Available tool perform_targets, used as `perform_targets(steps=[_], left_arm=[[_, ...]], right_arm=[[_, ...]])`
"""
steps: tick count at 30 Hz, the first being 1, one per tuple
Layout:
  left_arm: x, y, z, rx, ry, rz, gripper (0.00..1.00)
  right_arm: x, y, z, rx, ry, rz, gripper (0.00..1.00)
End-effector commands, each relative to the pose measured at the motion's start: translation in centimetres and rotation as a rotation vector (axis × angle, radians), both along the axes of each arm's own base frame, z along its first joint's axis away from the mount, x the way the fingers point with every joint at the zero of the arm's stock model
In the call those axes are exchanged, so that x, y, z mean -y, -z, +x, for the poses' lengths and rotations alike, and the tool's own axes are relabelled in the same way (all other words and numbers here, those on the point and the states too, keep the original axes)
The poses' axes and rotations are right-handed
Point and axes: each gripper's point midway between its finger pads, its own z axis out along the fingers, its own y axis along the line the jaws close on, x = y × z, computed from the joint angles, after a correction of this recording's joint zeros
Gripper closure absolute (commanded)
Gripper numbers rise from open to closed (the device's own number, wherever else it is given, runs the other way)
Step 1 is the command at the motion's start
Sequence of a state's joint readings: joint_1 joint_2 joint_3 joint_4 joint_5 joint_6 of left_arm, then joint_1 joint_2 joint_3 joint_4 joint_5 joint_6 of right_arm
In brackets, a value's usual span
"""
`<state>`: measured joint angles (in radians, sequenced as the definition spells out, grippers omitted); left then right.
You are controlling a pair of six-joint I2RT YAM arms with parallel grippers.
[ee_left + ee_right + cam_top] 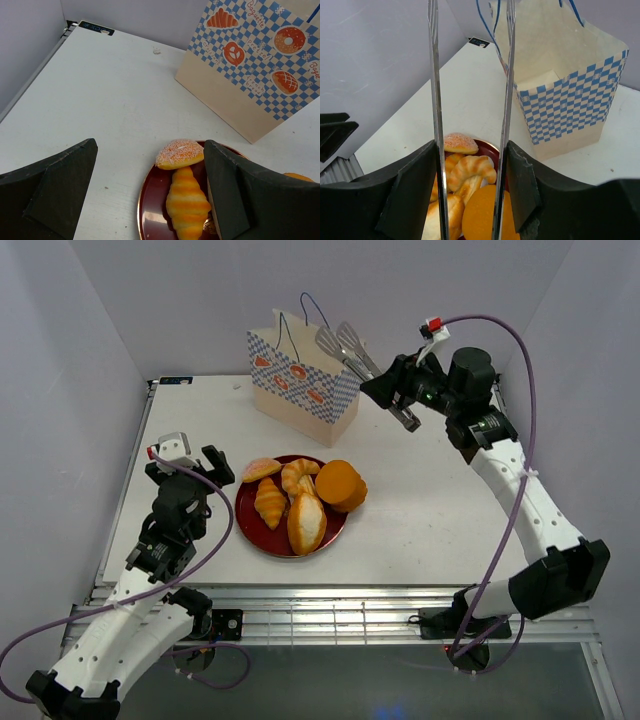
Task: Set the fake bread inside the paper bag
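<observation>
Top external: right gripper [388, 388] clamps tongs [345, 343], blades spread and empty, beside paper bag [300, 390]. All fake bread [300, 502] on red plate [248, 523]. Risk: smooth blades could let a rounded pastry slip, or tongs could tip the light bag.

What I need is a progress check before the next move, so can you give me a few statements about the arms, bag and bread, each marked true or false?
1. The right gripper holds metal tongs. True.
2. The paper bag lies flat. False: it stands upright with its top open.
3. The fake bread lies on the red plate. True.
4. The left gripper grips a croissant. False: its jaws are open and empty.
</observation>
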<state>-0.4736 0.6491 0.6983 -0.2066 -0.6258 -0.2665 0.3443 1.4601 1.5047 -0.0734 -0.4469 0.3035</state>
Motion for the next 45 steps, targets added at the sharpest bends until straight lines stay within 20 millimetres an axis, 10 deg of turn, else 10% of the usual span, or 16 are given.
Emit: perform_targets(steps=[1,13,27,45], left_arm=[[0.1,-0.1,0.0,-0.001,0.009,0.012,0.02],[0.2,0.1,0.1,-0.01,0.012,0.016,0.02],[0.8,0.5,0.4,-0.026,0.037,0.021,0.03],[1.3,0.7,0.5,-0.034,0.064,0.02,0.03]], right_arm=[[1.6,-1.6,-3.4,0.083,0.015,0.002,0.39],[7.4,7.1,-10.8,-0.081,0.214,-0.049,0.39],[6.9,19.8,-17.4,-0.456,0.134,0.012,0.42],[6.5,22.8,-17.9,-0.505,0.115,0.028,0.43]])
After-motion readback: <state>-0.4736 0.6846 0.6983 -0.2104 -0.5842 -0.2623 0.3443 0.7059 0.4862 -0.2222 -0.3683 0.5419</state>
